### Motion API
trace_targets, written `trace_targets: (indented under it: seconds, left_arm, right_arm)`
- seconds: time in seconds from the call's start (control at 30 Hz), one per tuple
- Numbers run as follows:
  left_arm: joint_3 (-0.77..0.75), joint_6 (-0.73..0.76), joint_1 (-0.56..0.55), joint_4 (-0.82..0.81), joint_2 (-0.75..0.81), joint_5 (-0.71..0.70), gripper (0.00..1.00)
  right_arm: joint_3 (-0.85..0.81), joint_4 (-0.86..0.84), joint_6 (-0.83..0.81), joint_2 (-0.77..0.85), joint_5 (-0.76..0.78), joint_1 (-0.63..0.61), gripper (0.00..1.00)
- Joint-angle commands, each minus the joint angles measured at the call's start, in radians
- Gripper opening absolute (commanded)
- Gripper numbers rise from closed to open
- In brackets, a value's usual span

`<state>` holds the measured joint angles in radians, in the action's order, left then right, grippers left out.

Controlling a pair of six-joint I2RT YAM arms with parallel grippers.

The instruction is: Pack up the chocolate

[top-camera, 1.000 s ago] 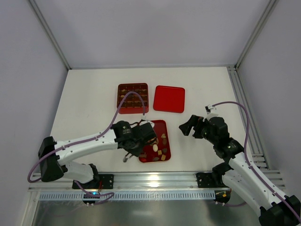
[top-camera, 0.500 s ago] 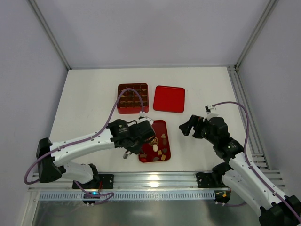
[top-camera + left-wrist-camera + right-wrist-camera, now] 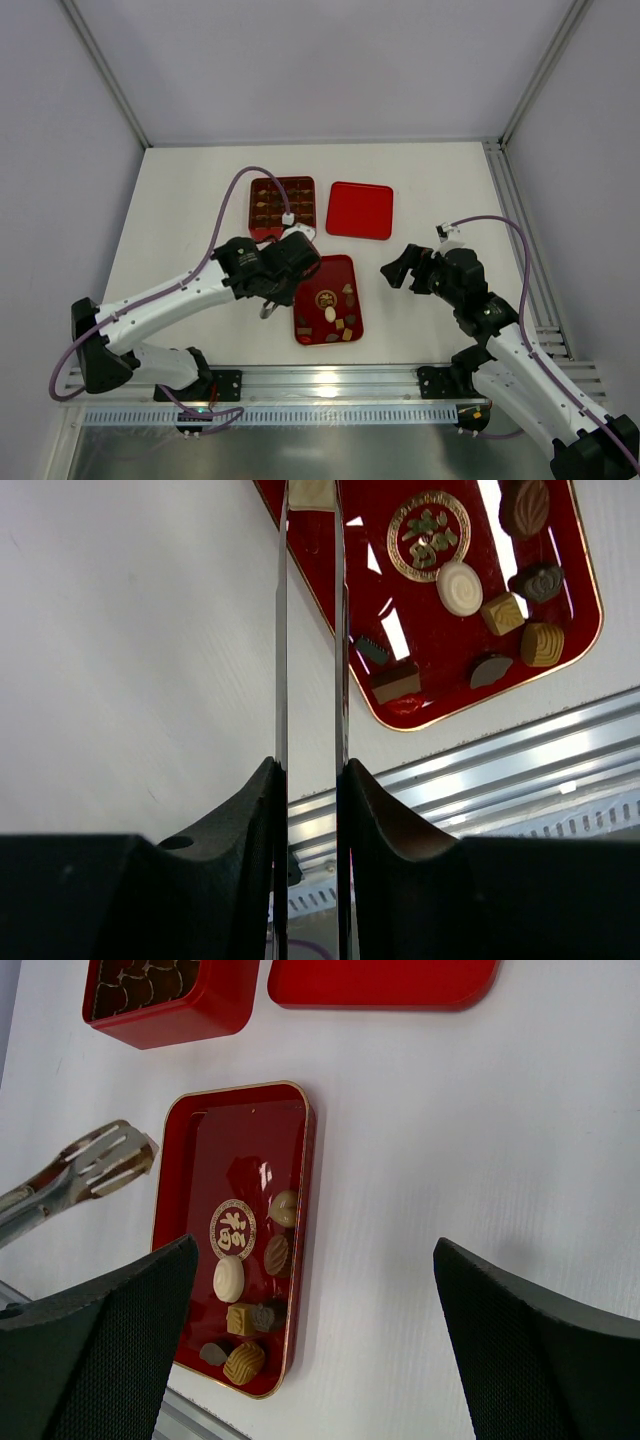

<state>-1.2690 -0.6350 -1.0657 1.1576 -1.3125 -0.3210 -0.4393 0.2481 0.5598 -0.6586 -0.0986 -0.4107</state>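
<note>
We are watching the left pincer (image 3: 310,780) squeezing thin metal tongs (image 3: 80,1175), a pale chocolate piece (image 3: 311,492) nipped between their tips; a flat glossy red tray (image 3: 450,655) is lying ahead-right of it. Right pincer (image 3: 397,268) is gaping wide.

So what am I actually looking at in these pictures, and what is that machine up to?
Two robot arms bolted to a white table. One picture looks down from above; the other two come from cameras on each wrist. On the table: a flat red tray of loose chocolates, a red box with compartments, and a red lid. The left gripper is clamped on metal tongs, which seem to pinch one piece. The right gripper hangs open, holding nothing.
</note>
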Motion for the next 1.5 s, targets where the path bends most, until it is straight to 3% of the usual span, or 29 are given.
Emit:
trace_targets:
  seconds: [0.0, 0.27, 0.67, 0.87, 1.47]
  left_arm:
    - [-0.079, 0.040, 0.056, -0.047, 0.018, -0.043, 0.30]
    - [-0.191, 0.133, 0.254, -0.133, -0.043, -0.033, 0.30]
    - [-0.441, 0.242, 0.443, -0.210, -0.350, -0.006, 0.29]
    - [-0.509, 0.271, 0.477, -0.220, -0.430, 0.029, 0.29]
    - [-0.487, 0.274, 0.509, -0.266, -0.518, 0.060, 0.30]
  right_arm:
    - [-0.009, -0.020, 0.002, 0.010, 0.008, -0.004, 1.00]
    - [-0.018, -0.017, -0.006, -0.001, 0.011, -0.004, 1.00]
    - [-0.030, -0.023, -0.011, -0.026, 0.000, -0.004, 1.00]
    - [-0.021, -0.021, -0.014, -0.026, 0.000, -0.004, 1.00]
    - [-0.004, -0.029, -0.012, -0.024, -0.003, -0.004, 1.00]
